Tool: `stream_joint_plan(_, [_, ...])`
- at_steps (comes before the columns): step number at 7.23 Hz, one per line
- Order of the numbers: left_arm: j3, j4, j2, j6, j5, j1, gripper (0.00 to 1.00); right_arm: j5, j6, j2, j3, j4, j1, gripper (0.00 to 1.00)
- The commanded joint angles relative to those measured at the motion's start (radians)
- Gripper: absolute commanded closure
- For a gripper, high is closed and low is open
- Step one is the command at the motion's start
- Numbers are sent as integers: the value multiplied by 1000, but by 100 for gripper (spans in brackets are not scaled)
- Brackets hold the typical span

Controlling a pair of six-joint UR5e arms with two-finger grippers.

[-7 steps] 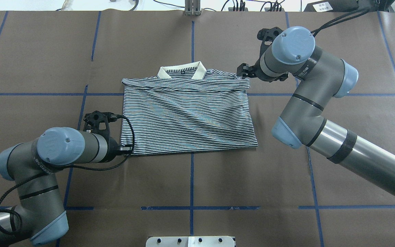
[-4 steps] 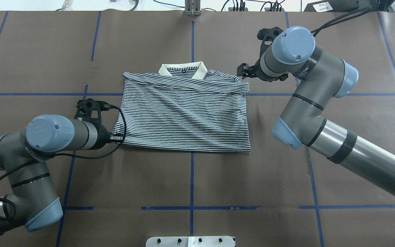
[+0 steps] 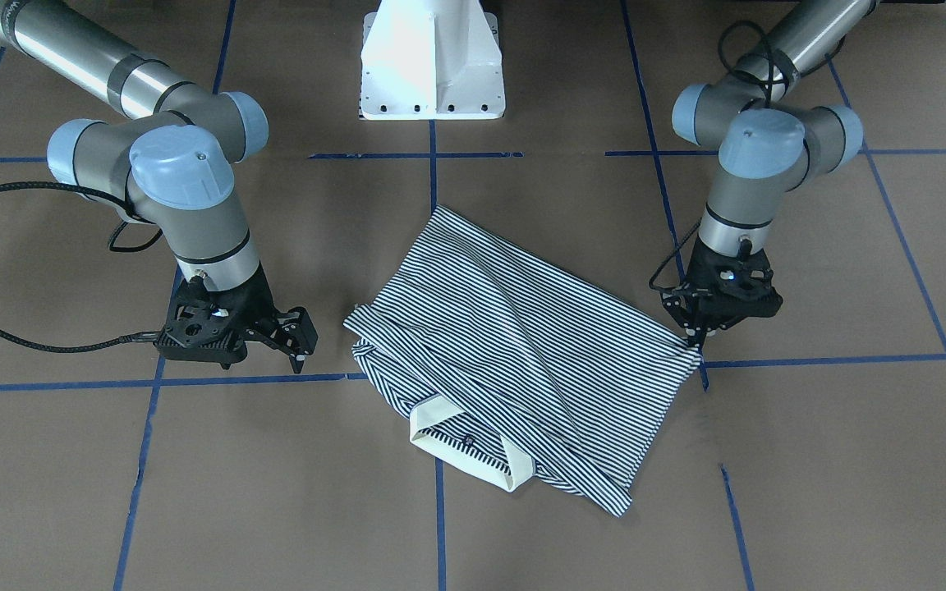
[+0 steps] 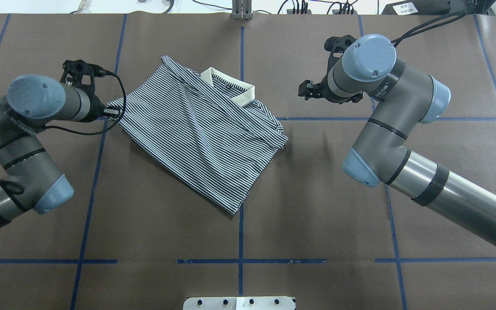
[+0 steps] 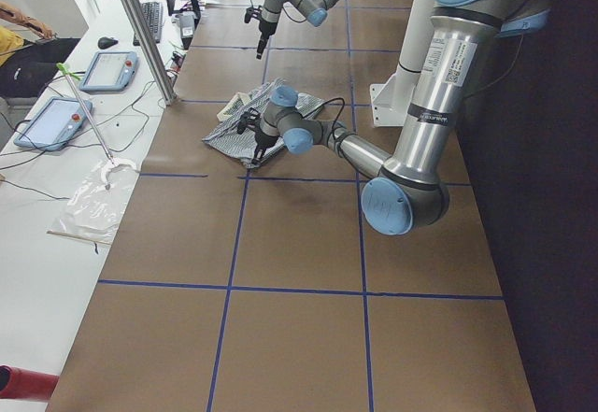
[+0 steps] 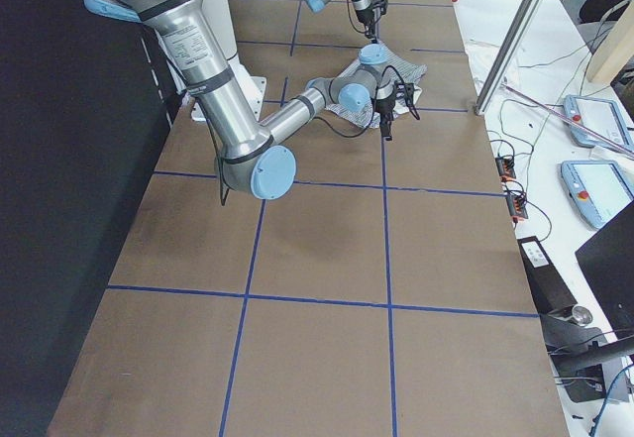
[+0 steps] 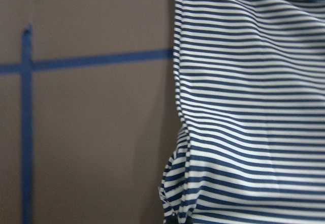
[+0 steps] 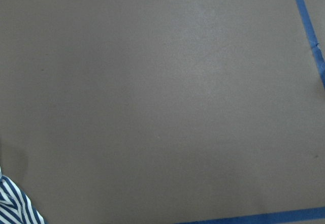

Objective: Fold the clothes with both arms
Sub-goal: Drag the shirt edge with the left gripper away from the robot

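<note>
Overhead exterior shows you the shirt (image 4: 205,133) swung askew since a second ago, dragged toward ten o'clock on the table (image 4: 317,215) by the left tool (image 4: 111,113), pinched on its corner. The right tool (image 4: 306,90), jaws apart, holds nothing now; you probably need to square it before folding.

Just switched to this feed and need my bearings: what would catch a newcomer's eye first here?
The striped polo shirt, folded with its cream collar showing, lies skewed near the middle of the brown table. The left gripper pinches the shirt's corner on the robot's left. The right gripper hangs open, apart from the cloth.
</note>
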Motion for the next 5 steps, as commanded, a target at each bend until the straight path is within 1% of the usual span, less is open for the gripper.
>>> stream_joint_plan(1, [402, -209, -222, 33, 17, -113, 100, -2, 2, -1, 0, 0, 0, 0])
stream_joint_plan(2, [523, -275, -291, 34, 96, -133, 100, -3, 1, -2, 0, 0, 3, 0])
stream_joint_plan(3, [609, -277, -350, 36, 144, -135, 100, -3, 1, -7, 0, 0, 4, 0])
stream_joint_plan(4, [616, -280, -346, 39, 145, -136, 100, -3, 1, -12, 2, 0, 4, 0])
stream_joint_plan(5, [620, -280, -338, 113, 145, -141, 1, -3, 2, -10, 0, 0, 1, 0])
